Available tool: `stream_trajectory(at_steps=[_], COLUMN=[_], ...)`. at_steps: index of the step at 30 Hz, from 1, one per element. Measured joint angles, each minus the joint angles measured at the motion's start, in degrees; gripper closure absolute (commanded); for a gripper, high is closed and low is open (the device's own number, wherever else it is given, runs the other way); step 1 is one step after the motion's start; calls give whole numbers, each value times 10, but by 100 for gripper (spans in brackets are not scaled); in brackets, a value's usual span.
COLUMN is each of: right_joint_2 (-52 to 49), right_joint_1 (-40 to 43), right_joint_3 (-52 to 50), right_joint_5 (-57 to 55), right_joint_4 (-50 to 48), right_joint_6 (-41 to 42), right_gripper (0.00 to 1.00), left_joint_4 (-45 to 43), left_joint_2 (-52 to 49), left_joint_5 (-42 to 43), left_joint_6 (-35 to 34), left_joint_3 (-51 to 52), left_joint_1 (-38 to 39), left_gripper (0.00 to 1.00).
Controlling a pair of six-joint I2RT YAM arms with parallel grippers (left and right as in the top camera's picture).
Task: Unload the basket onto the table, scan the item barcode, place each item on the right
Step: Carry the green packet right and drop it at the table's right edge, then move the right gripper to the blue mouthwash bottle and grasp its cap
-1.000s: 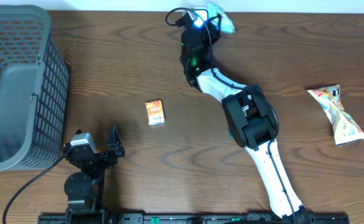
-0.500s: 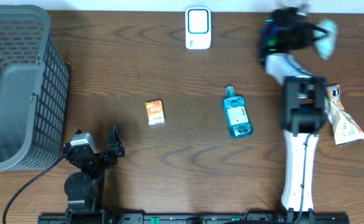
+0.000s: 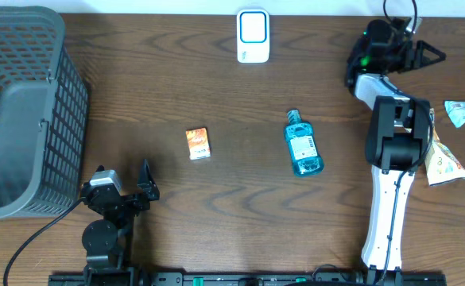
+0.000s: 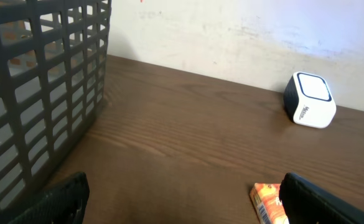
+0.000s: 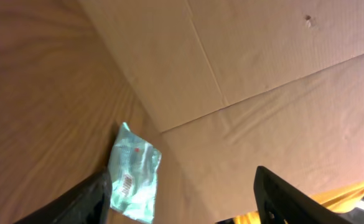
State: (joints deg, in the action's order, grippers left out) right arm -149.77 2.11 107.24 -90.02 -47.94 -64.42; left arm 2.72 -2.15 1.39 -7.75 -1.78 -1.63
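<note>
Overhead: the bench (image 3: 176,79) carries a grey basket (image 3: 25,111) at its left edge and a white scanner (image 3: 253,36) at mid far edge. An orange box (image 3: 198,144) and a blue bottle (image 3: 302,144) lie near the centre. The teal packet (image 3: 464,111) lies at the right edge, just beyond a snack bag (image 3: 439,155). The right gripper (image 3: 437,54), near the far right corner, has its fingers spread and empty. The left gripper (image 3: 143,189) sits by the near edge.

Left wrist: the left gripper's fingers (image 4: 57,200) stand wide apart, holding nothing, with the scanner and orange box ahead.

Right wrist: the spread fingers (image 5: 88,200) frame the teal packet lying flat beside a cardboard wall (image 5: 262,81).
</note>
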Motion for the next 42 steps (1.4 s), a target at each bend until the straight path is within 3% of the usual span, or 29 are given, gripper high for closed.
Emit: stream_trajectory(at_steps=[4,10,17,20,24,28,31,34,37,42], right_joint_2=[46,225,454,530,599,621,610,579,545,481], right_joint_1=[-46,-155,-273,-325,-378,-375,-358,-313,-247,-174], right_joint_3=[-4,-5,0,3,9,15,9,1,-1,-3], right_joint_5=[-3,-2,12,38,80,149,286,467,659,897], right_joint_4=[-73,-95,-85,-8,227,582,852,965,1018,1091], right_joint_6=[-33,-73,-137,-169,-157,-47,106,262,404,553], right_gripper=[25,23,1,1,1,1,1,1,1,1], left_joint_4=[0,0,0,0,0,0,0,0,0,0], left_joint_2=[0,0,0,0,0,0,0,0,0,0], left_joint_5=[0,0,0,0,0,0,0,0,0,0], left_joint_6=[0,0,0,0,0,0,0,0,0,0], left_joint_3=[0,0,0,0,0,0,0,0,0,0], left_joint_1=[0,0,0,0,0,0,0,0,0,0], left_gripper=[2,2,2,2,2,2,2,2,2,2])
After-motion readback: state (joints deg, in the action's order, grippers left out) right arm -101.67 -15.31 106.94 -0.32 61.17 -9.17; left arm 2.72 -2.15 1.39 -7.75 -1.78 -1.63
